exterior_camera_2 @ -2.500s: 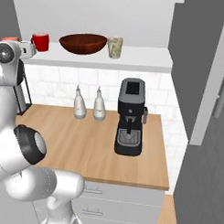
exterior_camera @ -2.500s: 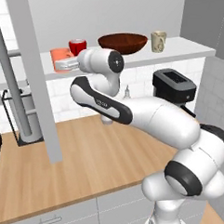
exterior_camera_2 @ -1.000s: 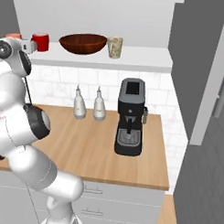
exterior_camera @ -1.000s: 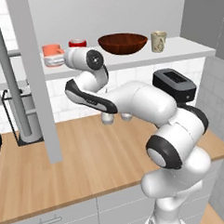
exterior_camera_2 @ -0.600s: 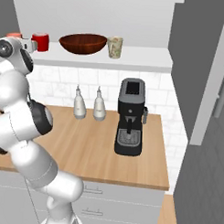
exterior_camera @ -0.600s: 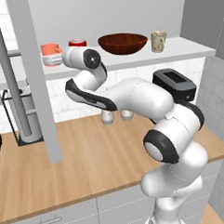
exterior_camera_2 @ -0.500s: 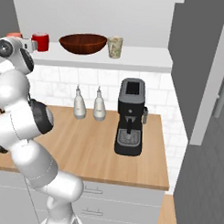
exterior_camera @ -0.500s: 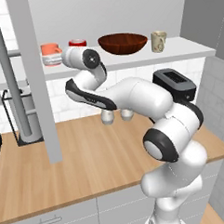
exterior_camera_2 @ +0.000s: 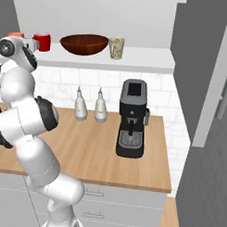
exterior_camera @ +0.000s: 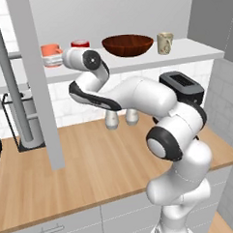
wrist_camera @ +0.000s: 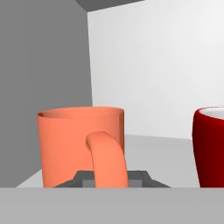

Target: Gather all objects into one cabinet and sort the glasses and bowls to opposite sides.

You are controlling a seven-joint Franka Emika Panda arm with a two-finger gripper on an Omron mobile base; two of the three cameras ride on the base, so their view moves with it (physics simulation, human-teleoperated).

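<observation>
Four task items sit on the pale shelf [exterior_camera: 192,49] of the cabinet as we look along it: the coral-orange mug [exterior_camera: 52,55] at the far left end, the red tumbler [exterior_camera: 80,44] just beside it, the dark brown bowl [exterior_camera: 127,44] in the middle, and the beige mug [exterior_camera: 165,43] to the right of the bowl; our gripper [wrist_camera: 110,178] is up at the left end of the shelf, and in the hand view its dark tips sit on either side of the orange mug's handle, the jaws narrowed onto it, so we judge that we are clenched on the coral-orange mug by its handle; the mug stands upright, close to the grey cabinet wall [wrist_camera: 43,57], and we cannot tell for certain whether its base rests on the shelf or hangs just above it; the red tumbler shows at the right edge of the hand view, near but apart from the mug; gathering looks done, since all four pieces share one shelf; sorting is not, in our judgement, because the beige mug stands on the bowl's right while the other two cups stand on its left; what is left is to let go here and bring the beige mug over to the left group, or shift the bowl out past it
</observation>
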